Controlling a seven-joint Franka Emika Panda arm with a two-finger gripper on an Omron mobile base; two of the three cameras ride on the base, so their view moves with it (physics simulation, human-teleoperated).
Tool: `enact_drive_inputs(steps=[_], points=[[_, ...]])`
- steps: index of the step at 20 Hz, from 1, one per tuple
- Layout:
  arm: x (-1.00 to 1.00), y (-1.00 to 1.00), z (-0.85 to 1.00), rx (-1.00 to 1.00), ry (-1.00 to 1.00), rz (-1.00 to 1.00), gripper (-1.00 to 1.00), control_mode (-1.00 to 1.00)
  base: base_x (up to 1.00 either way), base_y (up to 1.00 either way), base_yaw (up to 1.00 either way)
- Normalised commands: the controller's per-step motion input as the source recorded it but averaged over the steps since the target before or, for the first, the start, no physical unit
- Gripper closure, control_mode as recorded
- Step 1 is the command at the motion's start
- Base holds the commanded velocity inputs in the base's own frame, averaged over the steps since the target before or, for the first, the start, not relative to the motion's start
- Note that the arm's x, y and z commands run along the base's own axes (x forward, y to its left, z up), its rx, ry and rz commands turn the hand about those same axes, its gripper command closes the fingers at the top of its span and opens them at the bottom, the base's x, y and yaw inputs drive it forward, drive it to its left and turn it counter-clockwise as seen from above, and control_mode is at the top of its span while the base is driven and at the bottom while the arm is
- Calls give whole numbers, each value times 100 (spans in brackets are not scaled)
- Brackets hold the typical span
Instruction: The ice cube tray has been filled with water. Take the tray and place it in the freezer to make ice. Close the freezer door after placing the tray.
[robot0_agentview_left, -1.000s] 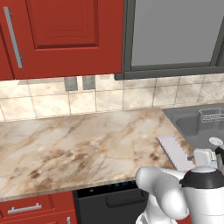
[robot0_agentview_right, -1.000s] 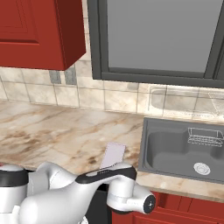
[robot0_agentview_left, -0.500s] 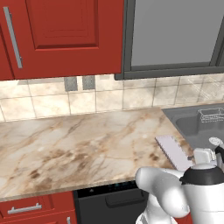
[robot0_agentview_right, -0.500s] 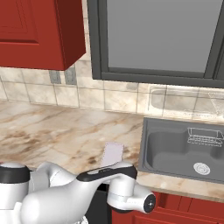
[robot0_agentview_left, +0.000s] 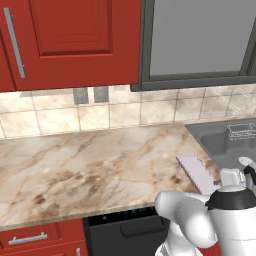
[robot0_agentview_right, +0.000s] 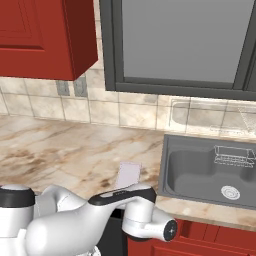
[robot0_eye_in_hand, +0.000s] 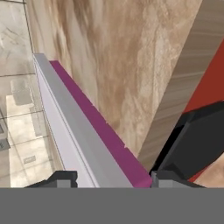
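One ice cube tray (robot0_agentview_left: 196, 173) lies on the marble counter (robot0_agentview_left: 90, 165), close to its front edge and just beside the one sink (robot0_agentview_right: 210, 170); bare counter stretches away on the tray's other side. The hand view alone adds the tray's purple underside and the gripper (robot0_eye_in_hand: 111, 177), one fingertip on each side of the tray.

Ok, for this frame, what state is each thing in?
Ice cube tray: flat on the counter near the sink, one end between the fingers.
Gripper: fingers either side of the tray; grip unclear.
Sink: dry, a small rack inside.
Red cupboard: closed.
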Motion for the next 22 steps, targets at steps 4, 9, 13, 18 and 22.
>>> enact_drive_inputs(steps=[4, 9, 13, 18, 22], points=[[9, 20, -10, 0, 0, 0, 100, -100, 0, 0, 0], [4, 18, -10, 0, 0, 0, 100, -100, 0, 0, 0], [0, 2, 1, 0, 0, -1, 100, -100, 0, 0, 0], [-4, 0, 45, 0, 0, -1, 100, -100, 0, 0, 0], [-11, 0, 73, 0, 0, 0, 100, -100, 0, 0, 0]])
